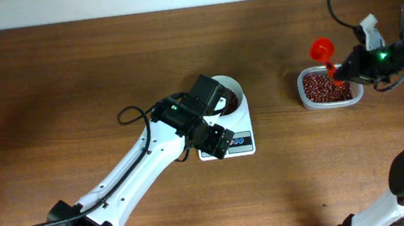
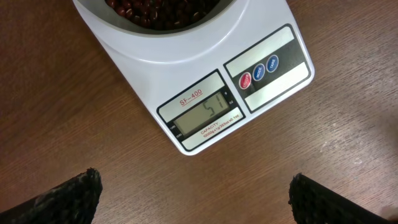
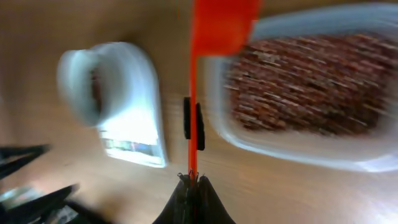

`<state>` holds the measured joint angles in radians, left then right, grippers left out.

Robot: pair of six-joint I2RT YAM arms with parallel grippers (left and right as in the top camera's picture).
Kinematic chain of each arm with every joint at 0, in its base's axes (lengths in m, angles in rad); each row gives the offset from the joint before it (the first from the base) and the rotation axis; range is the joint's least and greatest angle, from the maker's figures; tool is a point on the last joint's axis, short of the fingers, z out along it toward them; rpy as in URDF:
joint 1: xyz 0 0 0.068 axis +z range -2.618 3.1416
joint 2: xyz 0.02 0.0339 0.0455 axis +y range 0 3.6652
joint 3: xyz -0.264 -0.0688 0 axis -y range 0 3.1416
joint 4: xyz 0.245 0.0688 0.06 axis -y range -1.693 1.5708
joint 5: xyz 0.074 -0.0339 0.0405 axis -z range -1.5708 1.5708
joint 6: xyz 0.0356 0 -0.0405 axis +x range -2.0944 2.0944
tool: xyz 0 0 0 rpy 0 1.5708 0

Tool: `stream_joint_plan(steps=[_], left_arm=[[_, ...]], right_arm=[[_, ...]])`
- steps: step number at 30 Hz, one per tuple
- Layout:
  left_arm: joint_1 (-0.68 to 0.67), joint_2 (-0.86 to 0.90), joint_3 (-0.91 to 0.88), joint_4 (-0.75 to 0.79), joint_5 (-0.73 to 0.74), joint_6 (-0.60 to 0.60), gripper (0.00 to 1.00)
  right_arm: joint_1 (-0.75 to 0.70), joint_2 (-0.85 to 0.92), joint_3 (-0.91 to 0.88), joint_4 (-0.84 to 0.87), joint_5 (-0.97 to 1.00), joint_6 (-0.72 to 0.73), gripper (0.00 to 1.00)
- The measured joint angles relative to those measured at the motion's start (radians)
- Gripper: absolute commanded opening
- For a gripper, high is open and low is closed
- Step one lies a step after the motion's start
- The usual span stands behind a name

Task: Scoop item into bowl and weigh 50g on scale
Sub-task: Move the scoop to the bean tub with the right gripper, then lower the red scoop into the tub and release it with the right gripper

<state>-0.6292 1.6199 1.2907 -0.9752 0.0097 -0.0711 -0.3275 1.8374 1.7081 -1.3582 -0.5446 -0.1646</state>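
Overhead: the small white rectangular digital scale (image 1: 240, 143) sits at the centre of the brown wooden table (image 1: 69, 67). The round white thick-rimmed bowl (image 1: 236, 93) stands on it. The left gripper (image 1: 218, 140) hangs over the scale's 7 o'clock corner, jaws spread fully and holding nothing. This is probably so that its camera faces the readout. Its arm covers the bowl's 9 o'clock half, but the 3 o'clock side is free for an approach. Well apart at 3 o'clock is the clear rounded-rectangular plastic tub (image 1: 303, 92), full of small dark reddish-brown beans (image 1: 326, 89). The right gripper (image 1: 344, 74) hovers above its 1 o'clock corner. It is clamped tight on the handle of the orange-red plastic scoop (image 1: 322, 48), whose cup lies past the tub's 12 o'clock rim. Whether the cup is loaded cannot be told.

Left wrist: beans fill the bowl at 12 o'clock. The grey display (image 2: 208, 116) shows faint digits that look like fifty-one, so the weighing seems about on target. Three round buttons (image 2: 258, 71) sit at its 2 o'clock. Both black fingers (image 2: 68, 199) stand wide apart, clear of the scale.

Right wrist: the view is blurred. The handle runs from the closed jaws at 6 o'clock up to the cup at 12. The tub is at 3 o'clock, and the bowl and scale are at 9.
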Motion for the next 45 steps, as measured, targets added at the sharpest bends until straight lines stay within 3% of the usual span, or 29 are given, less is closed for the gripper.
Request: stream_joint_plan(steps=[3, 8, 17, 23, 30, 31, 32, 34, 35, 37, 45], left_arm=[[0.000, 0.000, 0.000, 0.000, 0.000, 0.000, 0.99], [0.000, 0.000, 0.000, 0.000, 0.000, 0.000, 0.99], [0.000, 0.000, 0.000, 0.000, 0.000, 0.000, 0.99], [0.000, 0.000, 0.000, 0.000, 0.000, 0.000, 0.99], [0.000, 0.000, 0.000, 0.000, 0.000, 0.000, 0.99], [0.000, 0.000, 0.000, 0.000, 0.000, 0.000, 0.99], [0.000, 0.000, 0.000, 0.000, 0.000, 0.000, 0.99], [0.000, 0.000, 0.000, 0.000, 0.000, 0.000, 0.99], [0.000, 0.000, 0.000, 0.000, 0.000, 0.000, 0.99], [0.000, 0.000, 0.000, 0.000, 0.000, 0.000, 0.99], [0.000, 0.000, 0.000, 0.000, 0.000, 0.000, 0.99]], right_arm=[[0.000, 0.000, -0.005, -0.003, 0.217, 0.102, 0.04], [0.024, 0.000, -0.006, -0.036, 0.375, 0.179, 0.04], [0.267, 0.000, -0.006, -0.043, 0.753, 0.293, 0.04], [0.279, 0.000, -0.006, -0.033, 0.775, 0.294, 0.05], [0.248, 0.000, -0.006, -0.037, 0.507, 0.176, 0.05], [0.234, 0.000, -0.006, -0.057, 0.481, 0.167, 0.14], [0.221, 0.000, -0.006, -0.071, 0.463, 0.164, 0.34], [0.201, 0.000, -0.006, -0.058, 0.447, 0.156, 0.43], [0.195, 0.000, -0.006, -0.041, 0.444, 0.156, 0.78], [0.190, 0.000, -0.006, -0.007, 0.437, 0.156, 0.99], [0.190, 0.000, -0.010, 0.134, 0.433, 0.153, 0.99]])
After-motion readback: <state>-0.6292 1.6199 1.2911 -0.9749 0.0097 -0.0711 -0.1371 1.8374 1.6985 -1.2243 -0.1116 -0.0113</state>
